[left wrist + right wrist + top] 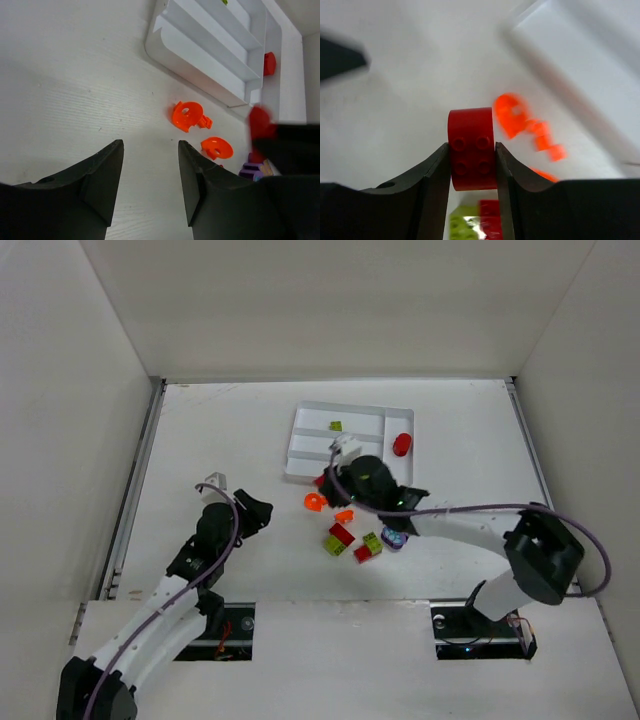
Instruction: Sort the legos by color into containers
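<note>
My right gripper (327, 480) is shut on a red lego brick (471, 150) and holds it above the table just in front of the white tray (300, 430). The brick also shows in the left wrist view (260, 122). The tray holds a lime green lego (337, 425) in a long slot and a red piece (402, 444) in the end slot. Two orange round pieces (315, 502) (345, 515) lie in front of the tray. Red (341, 534) and green (372, 540) legos and a purple (394, 539) toy lie in a small group. My left gripper (262, 512) is open and empty, left of the orange pieces (187, 115).
White walls enclose the table on the left, back and right. The right arm's forearm (460, 525) stretches across the table right of the group. The tray (200, 55) lies at an angle in the left wrist view.
</note>
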Motion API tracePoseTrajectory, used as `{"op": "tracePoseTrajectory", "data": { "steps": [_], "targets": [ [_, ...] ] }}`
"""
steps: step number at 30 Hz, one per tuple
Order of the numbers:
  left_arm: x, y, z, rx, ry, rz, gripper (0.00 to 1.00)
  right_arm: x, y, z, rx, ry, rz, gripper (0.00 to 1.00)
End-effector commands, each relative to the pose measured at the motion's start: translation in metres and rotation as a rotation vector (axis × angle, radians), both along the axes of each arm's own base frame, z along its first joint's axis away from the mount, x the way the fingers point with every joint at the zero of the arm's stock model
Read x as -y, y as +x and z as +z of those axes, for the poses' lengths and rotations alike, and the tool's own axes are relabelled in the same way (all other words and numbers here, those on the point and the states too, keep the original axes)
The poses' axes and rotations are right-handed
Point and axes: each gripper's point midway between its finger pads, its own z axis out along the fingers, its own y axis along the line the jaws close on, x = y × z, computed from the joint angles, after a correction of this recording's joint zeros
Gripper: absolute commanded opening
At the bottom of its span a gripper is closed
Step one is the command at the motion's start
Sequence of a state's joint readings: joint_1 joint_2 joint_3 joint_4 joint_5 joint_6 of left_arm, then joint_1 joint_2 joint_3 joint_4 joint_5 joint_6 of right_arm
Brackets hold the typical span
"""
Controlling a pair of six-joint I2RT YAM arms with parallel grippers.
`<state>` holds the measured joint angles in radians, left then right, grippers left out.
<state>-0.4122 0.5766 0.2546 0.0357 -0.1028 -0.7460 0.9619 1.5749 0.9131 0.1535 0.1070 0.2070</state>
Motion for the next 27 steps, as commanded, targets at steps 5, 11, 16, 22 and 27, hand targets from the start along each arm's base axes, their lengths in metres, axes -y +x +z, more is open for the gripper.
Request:
{"op": "tracePoseTrajectory", "data": {
  "steps": [5,11,16,22,27],
  "targets": [
    [0.052,0.012,0.015,0.037,0.018,-0.141,0.43,0.144,0.118,0.045,0.069,0.157,-0.622,0.29],
    [0.097,0.021,-0.001,0.013,0.167,-0.226,0.42,0.192,0.149,0.013,0.015,0.125,-0.802,0.3],
    [0.116,0.03,-0.01,0.005,0.273,-0.255,0.42,0.213,0.154,-0.004,0.011,0.082,-0.9,0.3],
    [0.122,0.042,-0.023,-0.026,0.325,-0.256,0.42,0.223,0.149,-0.019,-0.005,0.061,-0.96,0.45],
    [0.126,0.052,-0.034,-0.053,0.371,-0.261,0.41,0.226,0.143,-0.005,0.025,0.073,-0.959,0.74]
  ]
}}
